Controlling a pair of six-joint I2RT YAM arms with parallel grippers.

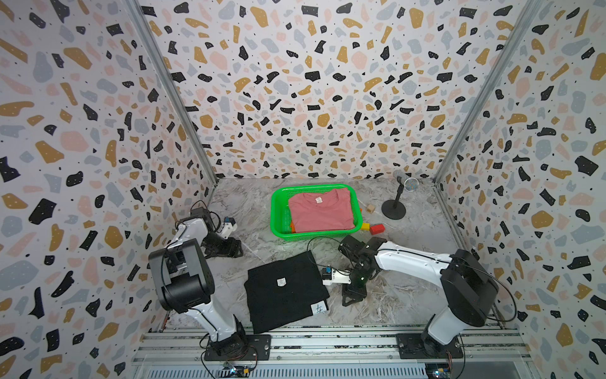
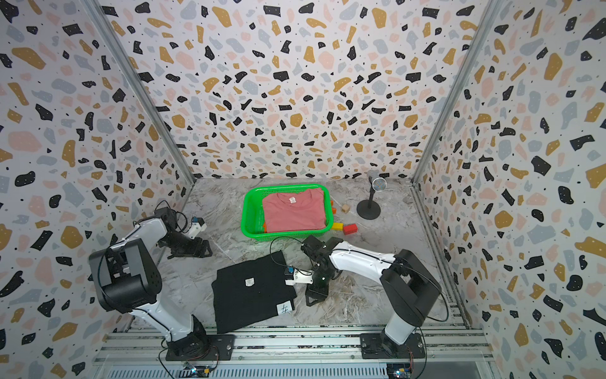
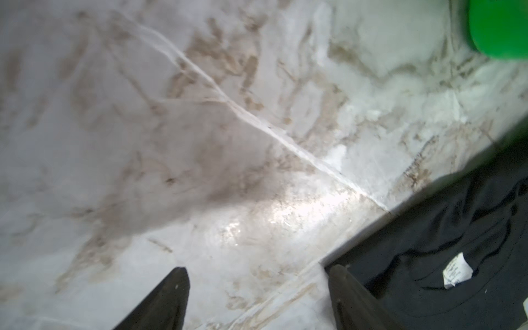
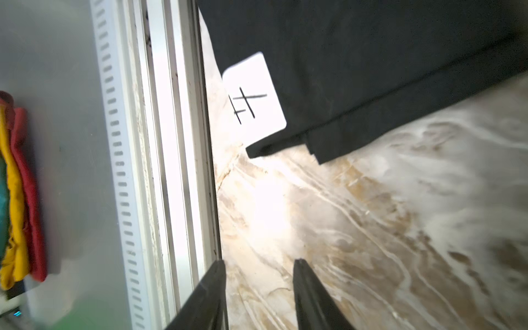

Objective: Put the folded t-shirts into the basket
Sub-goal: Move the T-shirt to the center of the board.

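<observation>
A marble-patterned counter fills the floor of a speckled-wall booth. Near its front edge, between the two arms, the black t-shirt lies folded flat and slightly askew, outside the basket. Behind it, toward the back wall, the green basket sits a narrow gap away from that shirt. It holds the pink t-shirt, folded with its neck label facing up. A sliver of the orange t-shirt peeks out beneath the pink one at the basket's near corner.

The left hand hovers low over bare counter beside the black shirt's corner, its fingers spread wide and empty. The right hand points down at bare counter just beside the shirt's right edge, its fingers parted a moderate way with nothing between them.

A microphone on a round stand stands at the back right. A red block and a yellow block rest together by the basket's right corner, with a small wooden cube behind them. A white paper tag with black pen strokes lies on the black shirt's near right corner.
</observation>
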